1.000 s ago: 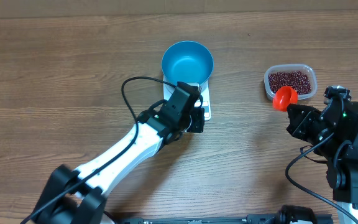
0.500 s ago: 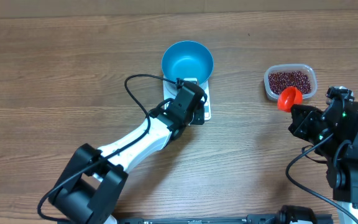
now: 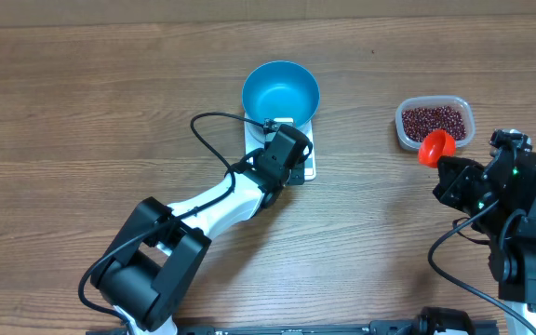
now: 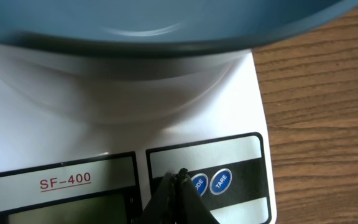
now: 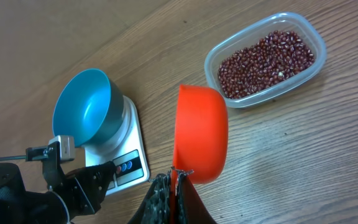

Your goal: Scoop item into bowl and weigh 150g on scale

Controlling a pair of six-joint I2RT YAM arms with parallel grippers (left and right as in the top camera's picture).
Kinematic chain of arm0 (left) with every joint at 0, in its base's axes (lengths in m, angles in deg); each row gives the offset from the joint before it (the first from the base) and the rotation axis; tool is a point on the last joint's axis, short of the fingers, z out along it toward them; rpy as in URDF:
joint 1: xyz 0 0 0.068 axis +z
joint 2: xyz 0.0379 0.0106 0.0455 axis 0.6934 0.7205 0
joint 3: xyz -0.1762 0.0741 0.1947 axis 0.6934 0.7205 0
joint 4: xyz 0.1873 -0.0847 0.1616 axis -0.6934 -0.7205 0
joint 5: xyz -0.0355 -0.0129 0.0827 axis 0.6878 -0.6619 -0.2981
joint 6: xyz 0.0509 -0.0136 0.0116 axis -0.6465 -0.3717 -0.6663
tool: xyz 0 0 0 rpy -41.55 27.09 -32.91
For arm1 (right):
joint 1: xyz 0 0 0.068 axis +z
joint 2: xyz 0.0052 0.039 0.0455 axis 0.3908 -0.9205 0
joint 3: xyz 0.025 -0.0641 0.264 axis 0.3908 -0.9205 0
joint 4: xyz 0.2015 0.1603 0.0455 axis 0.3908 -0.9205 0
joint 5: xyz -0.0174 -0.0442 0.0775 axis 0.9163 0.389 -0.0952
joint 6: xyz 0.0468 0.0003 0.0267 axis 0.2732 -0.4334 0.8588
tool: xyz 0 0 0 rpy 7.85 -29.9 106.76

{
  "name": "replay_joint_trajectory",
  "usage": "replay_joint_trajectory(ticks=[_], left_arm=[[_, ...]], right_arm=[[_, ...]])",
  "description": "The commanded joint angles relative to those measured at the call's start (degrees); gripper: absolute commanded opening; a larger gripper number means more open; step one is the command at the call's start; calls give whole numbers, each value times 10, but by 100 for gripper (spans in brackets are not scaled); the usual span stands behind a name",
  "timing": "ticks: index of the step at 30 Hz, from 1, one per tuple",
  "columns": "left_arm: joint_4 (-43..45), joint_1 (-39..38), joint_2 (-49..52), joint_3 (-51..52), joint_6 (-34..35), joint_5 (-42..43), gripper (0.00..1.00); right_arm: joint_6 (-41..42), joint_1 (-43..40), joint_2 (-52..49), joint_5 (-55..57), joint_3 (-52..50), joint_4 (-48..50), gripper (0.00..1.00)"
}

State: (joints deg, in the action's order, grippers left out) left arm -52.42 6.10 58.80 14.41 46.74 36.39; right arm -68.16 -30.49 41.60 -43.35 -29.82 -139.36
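The empty blue bowl (image 3: 280, 90) is sitting upright on the flat white scale (image 5: 129, 134), while the red-brown beans (image 3: 434, 118) are lying piled in a clear tub (image 3: 467, 119) well apart to its right.

You have a table (image 3: 82, 112) of brown wood-grain boards filling nearly the whole overhead view, its grain running side to side. Along its far edge you see a paler tan strip (image 3: 249, 7). The light falls evenly and the shadows are soft.

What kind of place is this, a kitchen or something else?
Probably a robotics test bench, not a kitchen: robot arms at a wooden table, a kitchen scale carrying a blue bowl, a tub of beans.
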Motion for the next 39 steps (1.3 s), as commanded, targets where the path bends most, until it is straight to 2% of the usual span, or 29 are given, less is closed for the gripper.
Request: replay_joint_trajectory(ticks=[1,39], left_arm=[[6,-1,13,-7,-10,-16,4],[8,-1,57,-7,-3,-11,4]], right_arm=[[-6,-3,0,14,21,4,4],[-6,-3,0,14,21,2,4]])
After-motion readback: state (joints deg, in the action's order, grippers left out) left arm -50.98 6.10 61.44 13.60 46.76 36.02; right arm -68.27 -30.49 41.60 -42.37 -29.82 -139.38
